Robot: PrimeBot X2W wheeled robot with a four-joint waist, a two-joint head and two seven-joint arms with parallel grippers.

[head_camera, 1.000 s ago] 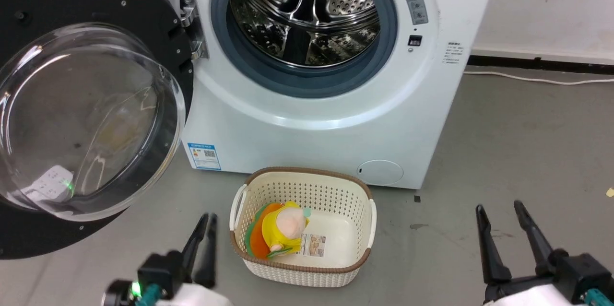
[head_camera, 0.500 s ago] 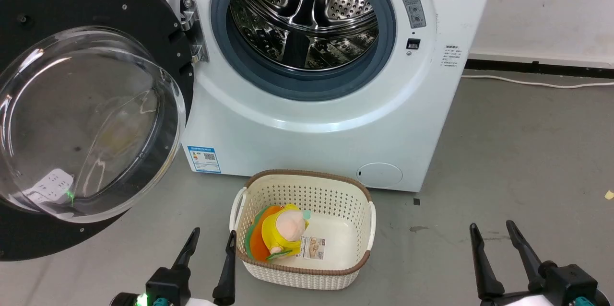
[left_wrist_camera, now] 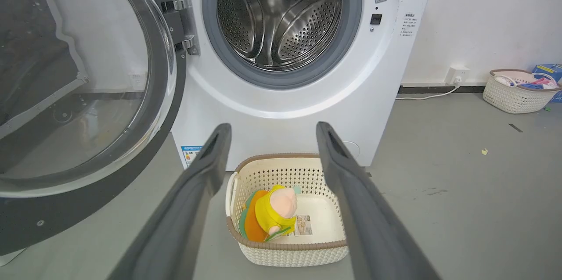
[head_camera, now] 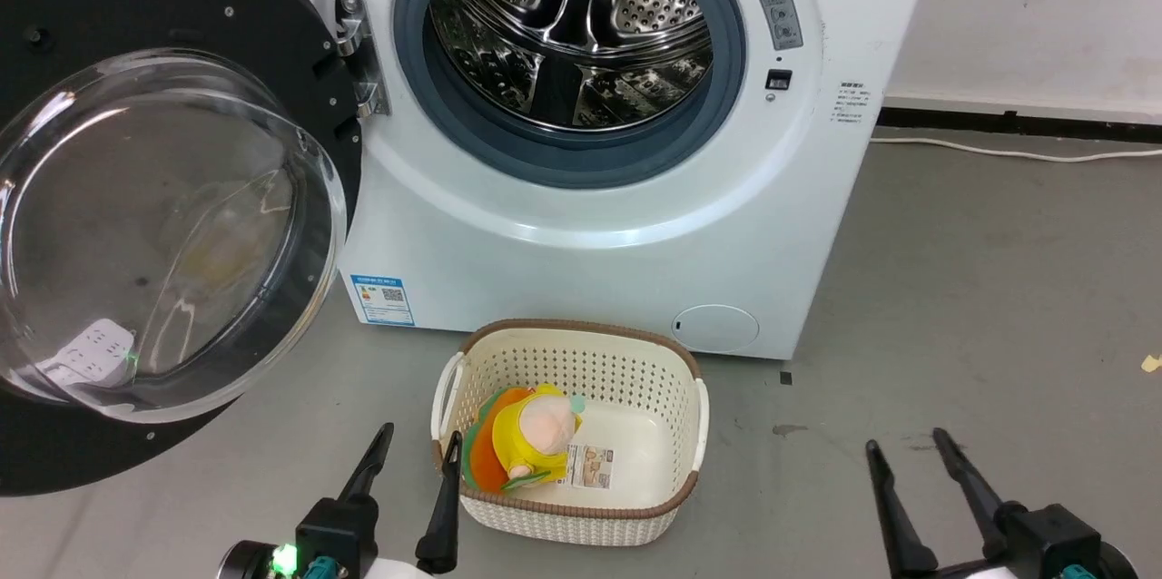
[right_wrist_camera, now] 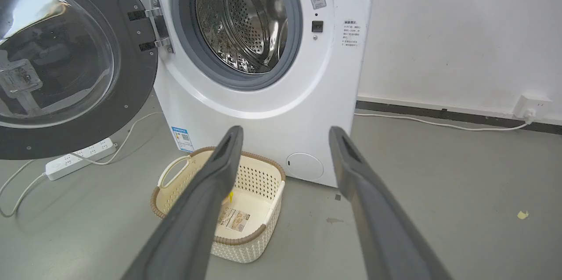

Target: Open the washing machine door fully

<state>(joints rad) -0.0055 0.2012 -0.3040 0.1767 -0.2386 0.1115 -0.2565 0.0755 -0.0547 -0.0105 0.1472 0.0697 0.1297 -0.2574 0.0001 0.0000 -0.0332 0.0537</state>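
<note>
The washing machine door (head_camera: 154, 225) (left_wrist_camera: 83, 95) (right_wrist_camera: 66, 60), black with a bulging clear glass centre, hangs swung wide to the left on its metal hinge (head_camera: 356, 53). The white washing machine (head_camera: 599, 198) shows its steel drum (head_camera: 567, 25) ringed by a grey seal. My left gripper (head_camera: 419, 440) (left_wrist_camera: 268, 127) is open and empty, low at the front, below the door and just left of the basket. My right gripper (head_camera: 905, 448) (right_wrist_camera: 285, 131) is open and empty at the lower right, over bare floor.
A cream basket (head_camera: 635, 361) (left_wrist_camera: 327, 210) (right_wrist_camera: 263, 183) with a yellow and orange plush toy (head_camera: 526, 438) stands on the grey floor before the machine. A white power strip (right_wrist_camera: 79, 157) and cable lie under the door. Another basket (left_wrist_camera: 516, 91) stands at the far right wall.
My left gripper has opened from shut and shifted slightly right. Both grippers sit lower in the head view, which has shifted a little.
</note>
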